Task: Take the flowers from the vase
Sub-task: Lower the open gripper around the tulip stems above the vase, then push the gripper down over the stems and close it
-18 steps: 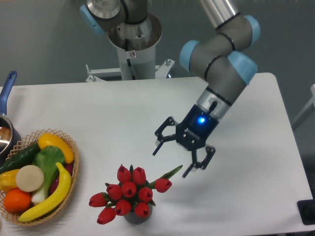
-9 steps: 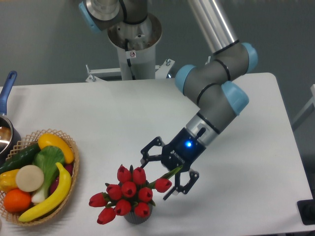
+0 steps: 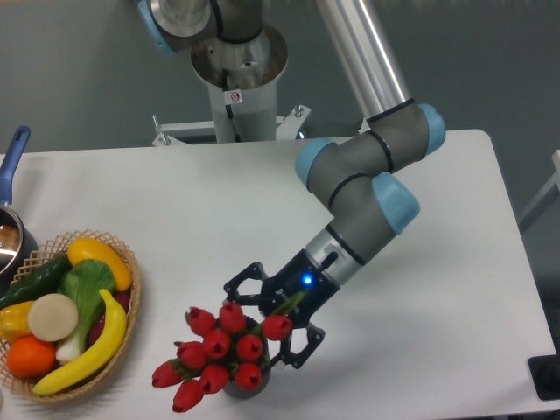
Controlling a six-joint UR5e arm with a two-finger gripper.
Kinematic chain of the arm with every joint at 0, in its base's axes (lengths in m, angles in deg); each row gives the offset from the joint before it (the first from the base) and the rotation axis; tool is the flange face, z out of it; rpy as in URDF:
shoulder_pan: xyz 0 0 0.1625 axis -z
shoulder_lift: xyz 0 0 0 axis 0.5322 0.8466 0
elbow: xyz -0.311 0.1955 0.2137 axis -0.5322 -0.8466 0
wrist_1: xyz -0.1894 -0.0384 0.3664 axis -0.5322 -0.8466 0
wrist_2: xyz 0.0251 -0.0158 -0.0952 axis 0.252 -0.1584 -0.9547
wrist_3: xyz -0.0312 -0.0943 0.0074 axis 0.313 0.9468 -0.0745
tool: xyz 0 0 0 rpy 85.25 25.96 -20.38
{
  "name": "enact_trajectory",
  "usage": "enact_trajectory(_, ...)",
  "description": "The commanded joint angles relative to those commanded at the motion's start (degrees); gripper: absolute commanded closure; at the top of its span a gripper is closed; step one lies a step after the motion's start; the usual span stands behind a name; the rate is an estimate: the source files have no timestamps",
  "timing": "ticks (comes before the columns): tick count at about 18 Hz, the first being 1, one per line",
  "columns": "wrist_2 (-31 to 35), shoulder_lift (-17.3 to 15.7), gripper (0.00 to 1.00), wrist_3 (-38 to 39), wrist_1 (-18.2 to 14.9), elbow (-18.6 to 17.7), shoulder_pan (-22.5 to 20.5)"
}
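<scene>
The flowers [image 3: 216,352], a bunch of glossy red tulip buds with a green leaf, stand in the small dark grey vase [image 3: 246,390] near the table's front edge. The buds hide most of the vase. My gripper [image 3: 259,325] is open and has come in low from the right. Its two fingers stand on either side of the bunch's right-hand buds and the leaf. I cannot tell whether the fingers touch the buds.
A wicker basket [image 3: 128,311] with yellow, green and orange fruit and vegetables sits at the left. A pot with a blue handle [image 3: 16,147] is at the left edge. The arm's base column [image 3: 236,74] stands behind the table.
My gripper has moved down and left from open table space to the flowers, still open. The bunch has shifted and leans a little to the left.
</scene>
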Motion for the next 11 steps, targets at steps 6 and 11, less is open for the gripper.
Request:
enact_trajectory(6, -0.09, -1.93, 0.00, -0.97, 0.18, -3.52, 0.00)
enact_trajectory(11, -0.18, -5.36, 0.47, -1.58, 0.26, -7.30, 0.09)
